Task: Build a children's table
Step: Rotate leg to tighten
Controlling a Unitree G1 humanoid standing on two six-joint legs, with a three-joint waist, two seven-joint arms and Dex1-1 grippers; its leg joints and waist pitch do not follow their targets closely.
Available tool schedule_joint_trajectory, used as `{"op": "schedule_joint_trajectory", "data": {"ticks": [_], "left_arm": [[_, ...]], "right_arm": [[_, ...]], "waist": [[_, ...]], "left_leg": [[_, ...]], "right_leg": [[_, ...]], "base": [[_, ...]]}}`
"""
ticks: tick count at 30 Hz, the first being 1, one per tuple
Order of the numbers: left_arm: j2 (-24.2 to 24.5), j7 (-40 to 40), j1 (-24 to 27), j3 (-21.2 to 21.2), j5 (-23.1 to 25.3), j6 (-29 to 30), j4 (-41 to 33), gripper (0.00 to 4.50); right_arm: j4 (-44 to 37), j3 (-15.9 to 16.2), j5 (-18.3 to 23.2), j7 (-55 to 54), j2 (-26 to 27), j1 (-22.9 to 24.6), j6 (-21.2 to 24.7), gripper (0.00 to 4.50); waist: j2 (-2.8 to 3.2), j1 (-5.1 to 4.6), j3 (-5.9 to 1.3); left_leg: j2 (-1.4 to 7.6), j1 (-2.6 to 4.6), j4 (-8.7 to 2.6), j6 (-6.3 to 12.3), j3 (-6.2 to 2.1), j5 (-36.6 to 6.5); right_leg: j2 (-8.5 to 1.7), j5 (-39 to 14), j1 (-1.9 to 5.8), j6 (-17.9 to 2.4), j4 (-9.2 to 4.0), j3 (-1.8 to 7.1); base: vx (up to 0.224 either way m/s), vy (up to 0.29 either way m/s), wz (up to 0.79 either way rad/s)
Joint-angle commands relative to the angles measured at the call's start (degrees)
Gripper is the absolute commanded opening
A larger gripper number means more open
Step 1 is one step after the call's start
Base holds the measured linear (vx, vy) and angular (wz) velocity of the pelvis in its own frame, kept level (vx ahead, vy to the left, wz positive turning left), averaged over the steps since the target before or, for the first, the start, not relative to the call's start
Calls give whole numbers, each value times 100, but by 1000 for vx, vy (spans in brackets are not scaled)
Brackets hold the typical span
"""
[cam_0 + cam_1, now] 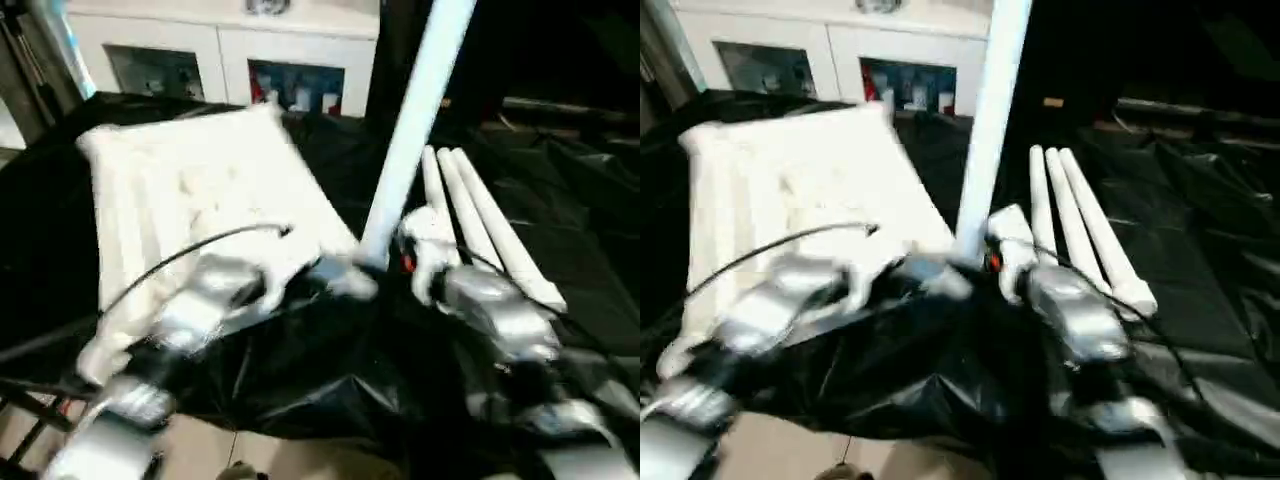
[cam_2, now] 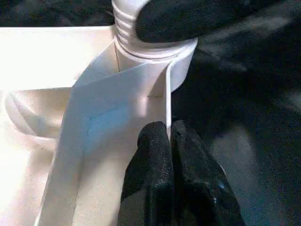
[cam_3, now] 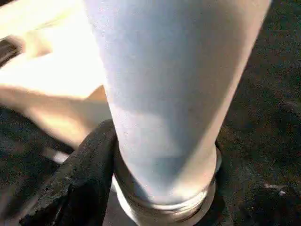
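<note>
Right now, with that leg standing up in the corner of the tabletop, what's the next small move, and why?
Probably keep twisting the upright leg with the right gripper. Threads show above the corner socket, so it seems not fully seated. The left gripper pinches a rib of the tabletop, steadying it. Three legs lie beside it.

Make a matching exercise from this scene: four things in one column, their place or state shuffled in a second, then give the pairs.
Things:
1. upright leg
2. spare legs
3. left end effector
4. tabletop

States:
A. pinching a thin rib of the tabletop
B. lying side by side on the black sheet
C. standing in a corner socket
D. lying with its ribbed underside up

Pairs: 1-C, 2-B, 3-A, 4-D
</note>
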Motion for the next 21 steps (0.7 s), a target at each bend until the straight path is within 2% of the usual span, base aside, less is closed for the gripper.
{"op": "schedule_joint_trajectory", "data": {"ticks": [1, 4, 7, 9, 10, 13, 16, 21], "left_arm": [[-408, 383, -436, 98, -95, -61, 75, 0], [-686, 729, -624, 115, -16, -101, 397, 0], [-749, 699, -650, 50, 53, -193, 449, 0], [-771, 671, -660, 34, 69, -252, 478, 0], [-757, 644, -656, 6, 89, -290, 480, 0], [-653, 474, -584, -77, 109, -396, 397, 0], [-495, 202, -462, -154, 108, -543, 253, 0], [-191, -279, -204, -225, 52, -621, -100, 0]], "right_arm": [[546, 165, -17, -412, 425, 9, 201, 272], [827, 152, -52, -732, 817, -153, 169, 272], [900, 254, -159, -717, 912, -202, 97, 272], [961, 282, -211, -717, 932, -237, 16, 272], [968, 286, -215, -686, 930, -247, -26, 328], [829, 295, -157, -434, 864, -244, -44, 348], [558, 439, -203, -76, 648, -200, -63, 386], [3, 638, -193, 759, 88, 0, 16, 386]], "waist": [[35, -2, -350], [23, -7, -332], [25, -10, -322], [23, -16, -325], [28, -18, -328], [15, -25, -323], [14, -24, -339], [14, -24, -356]], "left_leg": [[275, 121, -429, -112, -106, -1310], [275, 140, -453, -150, -123, -1523], [283, 164, -469, -166, -138, -1713], [288, 153, -484, -158, -143, -1719], [292, 161, -486, -157, -146, -1738], [291, 159, -489, -122, -141, -1748], [297, 135, -490, -69, -138, -1600], [310, 111, -476, 53, -122, -1283]], "right_leg": [[-501, -1425, 250, -1096, -539, 288], [-515, -1799, 241, -985, -586, 288], [-521, -2043, 233, -916, -611, 288], [-521, -1975, 236, -908, -604, 291], [-527, -1962, 235, -919, -606, 292], [-524, -1946, 232, -928, -612, 294], [-525, -1738, 252, -950, -590, 301], [-514, -1106, 289, -1111, -528, 299]], "base": [[0, 0, 0], [0, 0, 0], [0, 0, 0], [0, 0, 0], [0, 0, 0], [0, 0, 0], [0, 0, 0], [0, 0, 0]]}}
